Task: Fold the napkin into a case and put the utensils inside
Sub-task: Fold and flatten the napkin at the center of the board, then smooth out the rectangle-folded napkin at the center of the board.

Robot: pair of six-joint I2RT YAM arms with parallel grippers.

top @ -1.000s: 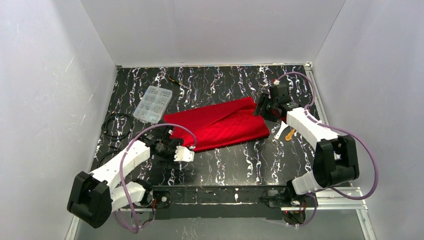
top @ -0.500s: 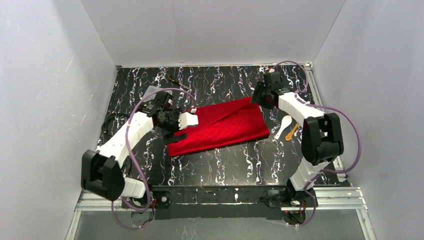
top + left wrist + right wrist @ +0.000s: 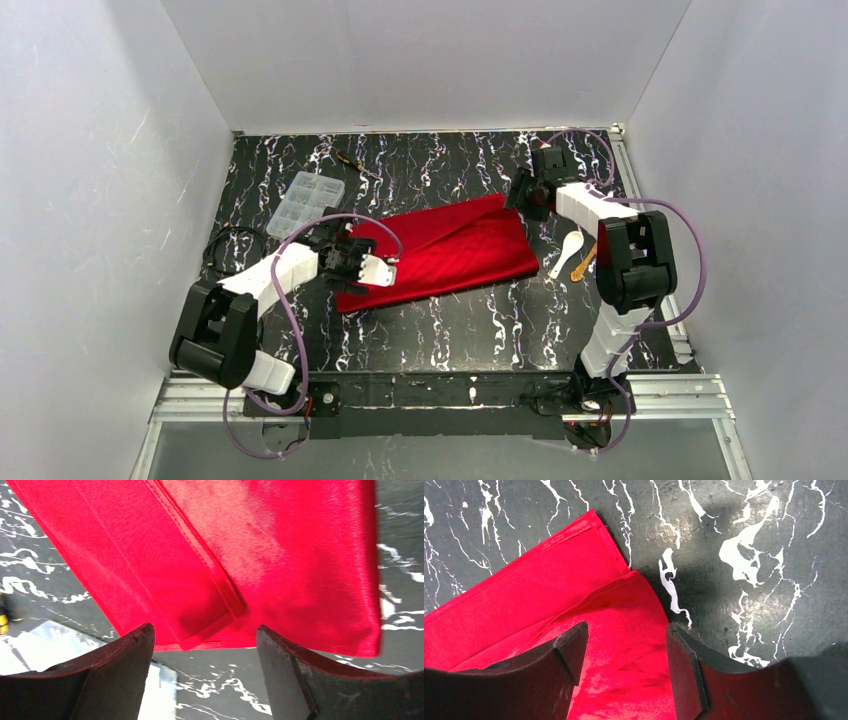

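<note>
The red napkin (image 3: 450, 250) lies folded into a long layered band across the middle of the table, with a diagonal hem across its top layer (image 3: 200, 545). My left gripper (image 3: 385, 270) hovers at its left end, open, the cloth's edge just beyond the fingertips (image 3: 205, 635). My right gripper (image 3: 520, 195) is over the far right corner (image 3: 626, 632), open, with red cloth showing between the fingers (image 3: 559, 660) but not pinched. The utensils lie right of the napkin: a white spoon (image 3: 568, 250) and a yellow-gold piece (image 3: 582, 265).
A clear compartment box (image 3: 305, 197) stands at the back left, a thin black-and-yellow tool (image 3: 350, 160) behind it. A coil of black cable (image 3: 228, 250) lies at the left edge. White walls close in three sides.
My left gripper swung from the napkin's left end up to its far left corner, then down to its left end. The right gripper shifted slightly back at the right corner.
</note>
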